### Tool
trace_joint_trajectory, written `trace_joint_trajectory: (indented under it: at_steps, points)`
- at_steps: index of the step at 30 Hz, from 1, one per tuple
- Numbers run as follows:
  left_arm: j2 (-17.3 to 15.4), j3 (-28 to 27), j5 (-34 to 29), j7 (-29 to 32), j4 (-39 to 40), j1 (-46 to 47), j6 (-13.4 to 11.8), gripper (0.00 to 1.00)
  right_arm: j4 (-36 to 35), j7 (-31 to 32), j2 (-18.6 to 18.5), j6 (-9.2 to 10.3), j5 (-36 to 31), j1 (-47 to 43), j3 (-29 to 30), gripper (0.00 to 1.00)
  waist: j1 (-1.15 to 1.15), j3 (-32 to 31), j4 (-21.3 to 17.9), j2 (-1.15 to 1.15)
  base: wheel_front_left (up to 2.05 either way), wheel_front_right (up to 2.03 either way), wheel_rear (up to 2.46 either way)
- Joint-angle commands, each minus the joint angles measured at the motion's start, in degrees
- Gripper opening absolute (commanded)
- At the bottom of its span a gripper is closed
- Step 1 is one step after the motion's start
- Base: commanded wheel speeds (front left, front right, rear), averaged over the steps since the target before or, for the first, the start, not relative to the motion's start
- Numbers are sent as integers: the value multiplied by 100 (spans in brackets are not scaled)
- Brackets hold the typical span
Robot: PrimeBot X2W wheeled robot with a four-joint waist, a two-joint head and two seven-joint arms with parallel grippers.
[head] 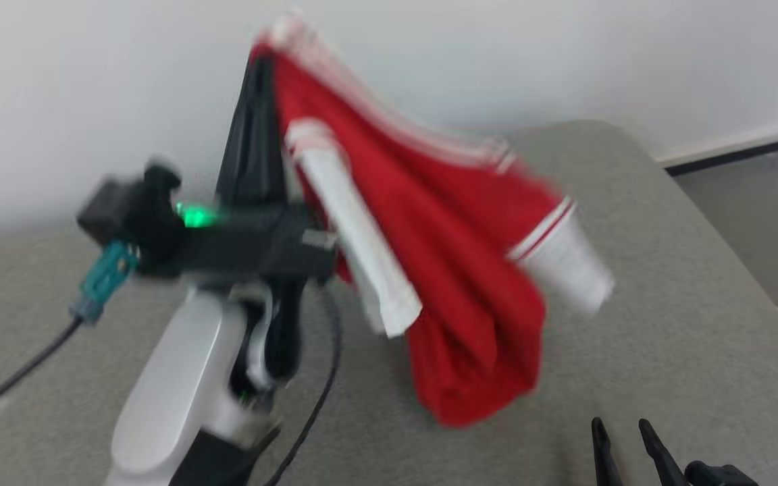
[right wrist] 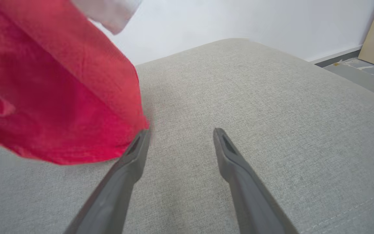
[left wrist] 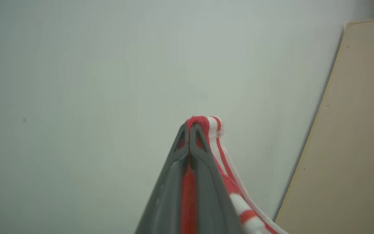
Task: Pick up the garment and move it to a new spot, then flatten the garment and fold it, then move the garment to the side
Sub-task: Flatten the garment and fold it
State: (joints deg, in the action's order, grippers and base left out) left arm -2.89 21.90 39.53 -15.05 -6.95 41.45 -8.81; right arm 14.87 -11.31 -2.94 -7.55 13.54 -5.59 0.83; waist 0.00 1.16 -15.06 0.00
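Above the grey upholstered surface (head: 666, 283), the left gripper (head: 258, 67) pointed upward, its fingers pinched tight on an edge of the red-and-white garment (head: 456, 270). The cloth hung free below it, blurred, with its lowest fold near the surface. In the left wrist view, a striped hem bulged over the closed tips. That high grip probably served to lift the garment clear for carrying to a new spot. Low at the right, the right gripper (head: 622, 432) sat spread wide and empty just beside the hanging cloth, likely placed to catch a second corner.
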Motion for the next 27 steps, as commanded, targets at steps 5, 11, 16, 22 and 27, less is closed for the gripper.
trace_joint_trajectory:
  at_steps: [5,11,16,22,27]
  points:
    - [-427,-368,-16,-18,-1109,-1706,-93,0,-94,66,9,13,12,-88,-66,100,0,0,975,0,0,0,0]
    - [-596,-418,33,-9,-2548,-2151,-8,100,-116,129,7,13,-6,-76,-137,100,0,-42,1210,0,0,0,0]
    - [-559,-496,-11,-15,-2878,-2127,98,100,-113,139,6,13,20,-120,-149,100,0,-88,1250,0,0,0,0]
    - [-332,168,-227,210,-2768,-2225,633,100,-86,131,7,13,44,-139,-146,100,0,-121,1212,0,0,0,0]
    - [-115,706,-367,487,-2891,-2152,659,100,-127,154,7,13,47,-54,-223,100,0,-77,1003,0,0,0,0]
